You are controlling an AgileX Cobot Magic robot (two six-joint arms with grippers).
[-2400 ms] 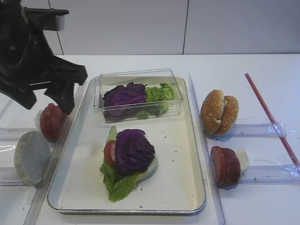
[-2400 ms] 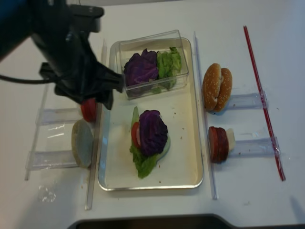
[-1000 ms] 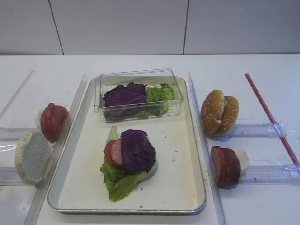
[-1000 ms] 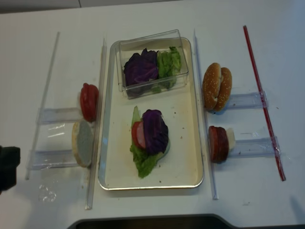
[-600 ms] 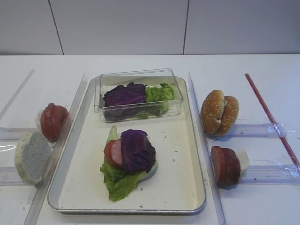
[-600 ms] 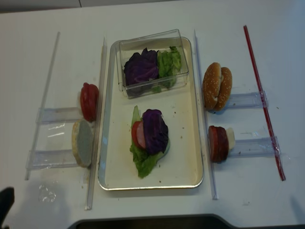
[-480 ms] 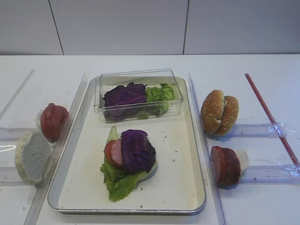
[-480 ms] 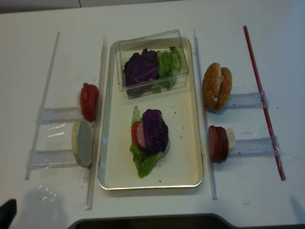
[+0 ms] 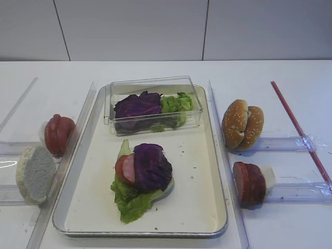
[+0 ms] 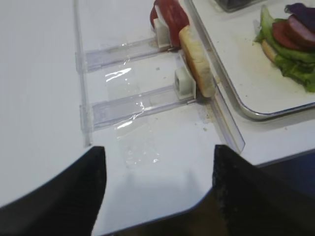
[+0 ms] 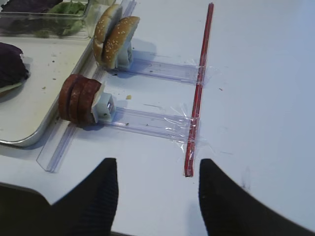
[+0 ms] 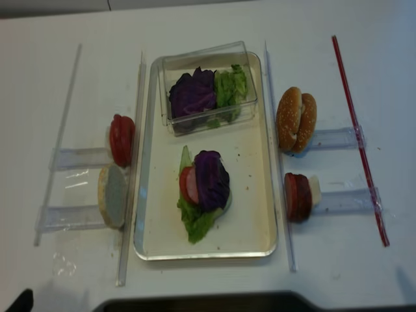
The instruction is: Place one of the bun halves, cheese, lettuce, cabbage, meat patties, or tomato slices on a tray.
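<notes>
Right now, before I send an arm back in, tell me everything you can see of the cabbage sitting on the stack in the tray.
The cabbage is a crinkled, dark purple leaf clump with a slight sheen, topping the stack in the front half of the tray. It leans against a pink-faced meat patty and a tomato slice on its left, with lettuce spreading beneath. No gripper touches it. More purple leaves stay in the clear box behind.

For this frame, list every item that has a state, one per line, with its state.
left gripper: open, empty, above the table
right gripper: open, empty
tray: holds a box and a stack
clear box: lidless, holds purple and green leaves
cabbage: topmost on the stack
lettuce: in the stack
sesame bun halves: on edge
pale bun half: on edge
</notes>
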